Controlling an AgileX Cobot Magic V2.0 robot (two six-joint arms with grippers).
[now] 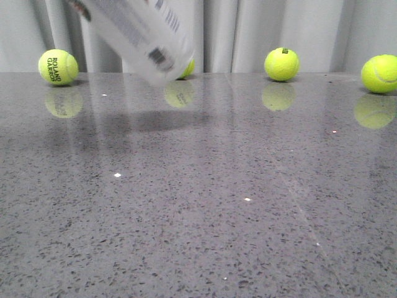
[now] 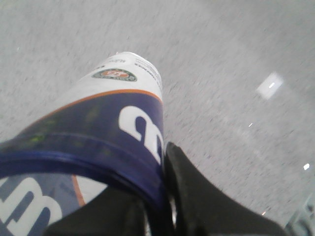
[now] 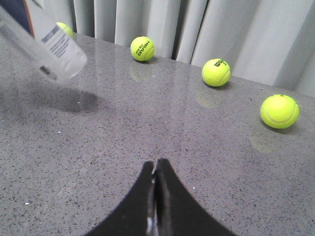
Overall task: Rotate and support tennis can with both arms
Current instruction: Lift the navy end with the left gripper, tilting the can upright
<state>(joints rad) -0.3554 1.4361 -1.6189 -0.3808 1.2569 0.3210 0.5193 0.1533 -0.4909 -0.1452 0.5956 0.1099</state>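
Hanging tilted above the grey speckled table (image 1: 205,205), the tennis can (image 1: 139,34) enters the front view from the top, barcode end lowest, hiding most of one tennis ball (image 1: 188,68) along the curtain (image 1: 217,31); another ball (image 1: 57,67) reads ROLAND GARROS, and two more sit to the right; no gripper shows here. From the left wrist, the left gripper (image 2: 165,216) clamps the can's navy rim between its black fingers (image 2: 197,196), with the orange stripe, orange-centred round logo and large white letters running away from it. From the right wrist, the right gripper (image 3: 155,196) has its fingers pressed together, empty, low over the table, well apart from the can; one ball (image 3: 142,48) has dark print.
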